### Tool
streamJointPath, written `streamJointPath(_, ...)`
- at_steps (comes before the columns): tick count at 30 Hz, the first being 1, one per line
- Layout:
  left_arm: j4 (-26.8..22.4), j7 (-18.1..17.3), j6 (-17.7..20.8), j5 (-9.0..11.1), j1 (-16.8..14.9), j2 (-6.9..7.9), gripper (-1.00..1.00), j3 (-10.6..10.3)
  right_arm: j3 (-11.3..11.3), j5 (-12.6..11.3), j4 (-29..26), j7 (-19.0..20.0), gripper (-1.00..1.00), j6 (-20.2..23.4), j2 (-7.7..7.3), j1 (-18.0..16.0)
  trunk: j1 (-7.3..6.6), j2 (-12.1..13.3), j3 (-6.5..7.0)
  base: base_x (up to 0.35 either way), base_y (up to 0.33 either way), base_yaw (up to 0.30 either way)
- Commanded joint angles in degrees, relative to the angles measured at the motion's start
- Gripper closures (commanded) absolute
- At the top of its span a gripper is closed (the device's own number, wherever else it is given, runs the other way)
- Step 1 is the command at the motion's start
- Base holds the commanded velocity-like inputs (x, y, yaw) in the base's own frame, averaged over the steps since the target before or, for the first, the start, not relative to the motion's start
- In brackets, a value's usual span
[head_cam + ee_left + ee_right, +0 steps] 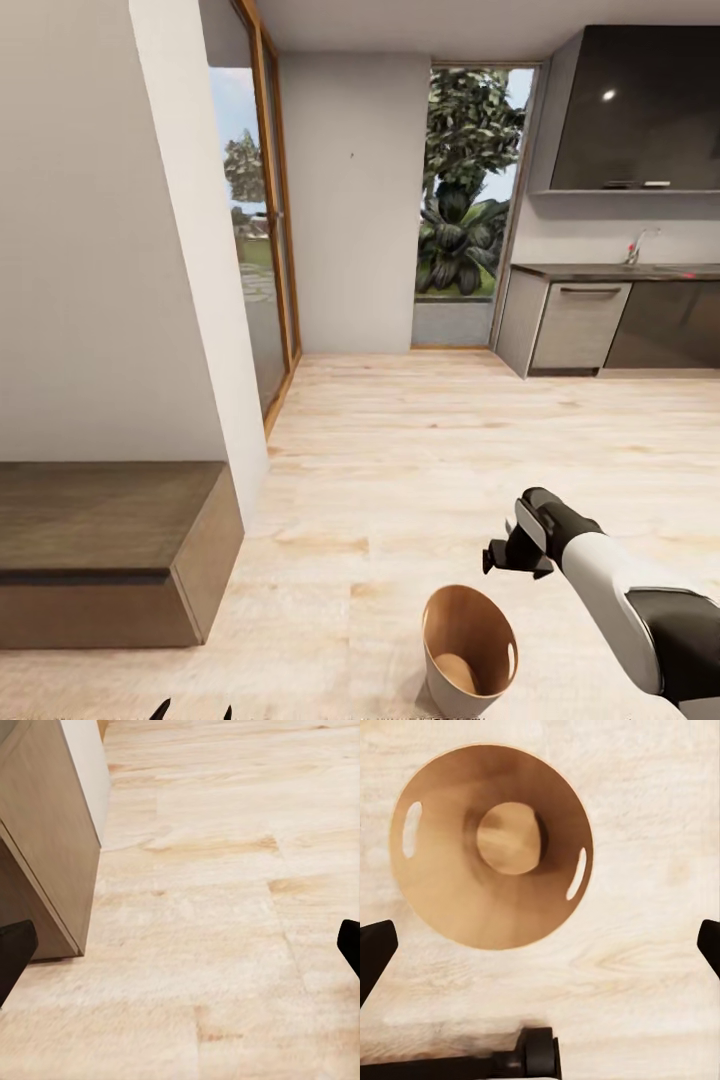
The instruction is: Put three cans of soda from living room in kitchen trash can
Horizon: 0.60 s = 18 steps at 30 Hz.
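Note:
The tash can (468, 650) stands upright on the wood floor in front of me, grey outside and coppery brown inside. In the right wrist view I look straight down into the tash can (457, 885) and see its bare brown bottom. My right gripper (505, 560) hangs open just above and beyond the rim, and the right gripper (540, 952) has nothing between its dark fingertips (375, 952). My left gripper (180, 952) is low at my left, open and empty over the floor. The cans of soda are out of view.
A low wooden bench (100, 540) juts from the white wall on my left, and the same bench (45, 855) shows in the left wrist view. Kitchen cabinets (600, 320) with a dark counter line the far right. Glass doors (265, 250) stand at the left. Open floor lies ahead.

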Motion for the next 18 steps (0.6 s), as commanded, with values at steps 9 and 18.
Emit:
streamJointPath(9, 0.0, 0.0, 0.0, 0.1, 0.0, 0.01, -1.00, 0.1, 3.8, 0.1, 0.0, 3.2, -1.00, -2.0, -0.06, 0.1, 1.98, -3.6, -1.62, 0.000, 0.000, 0.000)
streamJointPath(18, 0.0, 0.0, 0.0, 0.1, 0.0, 0.04, -1.00, 0.0, 5.7, 0.1, 0.0, 5.3, -1.00, -4.2, -0.17, 0.1, 3.96, -7.2, -3.24, 0.000, 0.000, 0.000)
